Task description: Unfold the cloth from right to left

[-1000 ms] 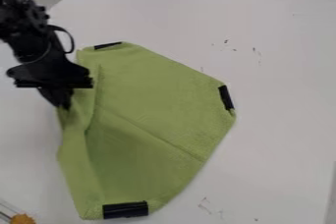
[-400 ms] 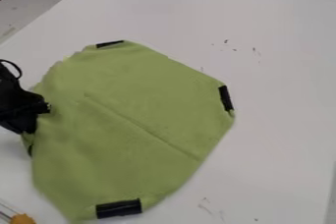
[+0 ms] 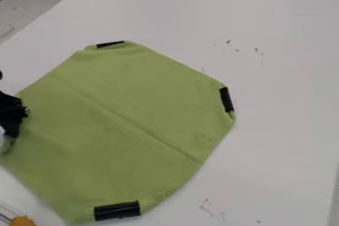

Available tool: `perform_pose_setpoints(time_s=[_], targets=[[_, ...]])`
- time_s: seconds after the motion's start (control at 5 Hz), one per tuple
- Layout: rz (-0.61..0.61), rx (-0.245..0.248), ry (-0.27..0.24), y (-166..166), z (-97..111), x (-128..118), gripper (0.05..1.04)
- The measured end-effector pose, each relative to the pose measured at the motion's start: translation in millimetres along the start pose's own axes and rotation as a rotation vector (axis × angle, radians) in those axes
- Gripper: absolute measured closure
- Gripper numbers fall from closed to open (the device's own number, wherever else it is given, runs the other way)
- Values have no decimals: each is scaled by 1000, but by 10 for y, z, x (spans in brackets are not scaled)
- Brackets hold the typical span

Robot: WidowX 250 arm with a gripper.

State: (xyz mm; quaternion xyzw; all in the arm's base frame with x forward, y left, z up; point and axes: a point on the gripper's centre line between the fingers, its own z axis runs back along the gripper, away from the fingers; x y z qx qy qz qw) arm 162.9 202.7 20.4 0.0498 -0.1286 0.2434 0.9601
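The green cloth (image 3: 132, 121) lies spread over the left half of the white table, nearly flat, with a crease running diagonally from its upper left to its lower right. Black strips mark its top, right and bottom corners. At the left edge of the view, my gripper (image 3: 11, 121) is shut on the cloth's left corner, low over the table. The corner itself is partly hidden behind the gripper and cut off by the view's edge.
An orange-yellow object (image 3: 23, 220) with a clear part beside it sits at the bottom left corner. The white table (image 3: 285, 96) extends right of the cloth, with small dark marks on it. Dark items stand beyond the table's far edge.
My gripper has moved left and slightly down to the view's edge, drawing the cloth's left side with it. The fold at the left has opened out and the cloth now spreads wider.
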Motion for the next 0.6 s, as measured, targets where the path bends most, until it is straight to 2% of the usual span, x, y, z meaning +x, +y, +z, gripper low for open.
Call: perform_pose_setpoints(time_s=[0.2,0.4,0.6], targets=[[-59,62,35,163,135,127,81],[-117,84,44,219,206,280,79],[-171,84,44,186,265,399,83]])
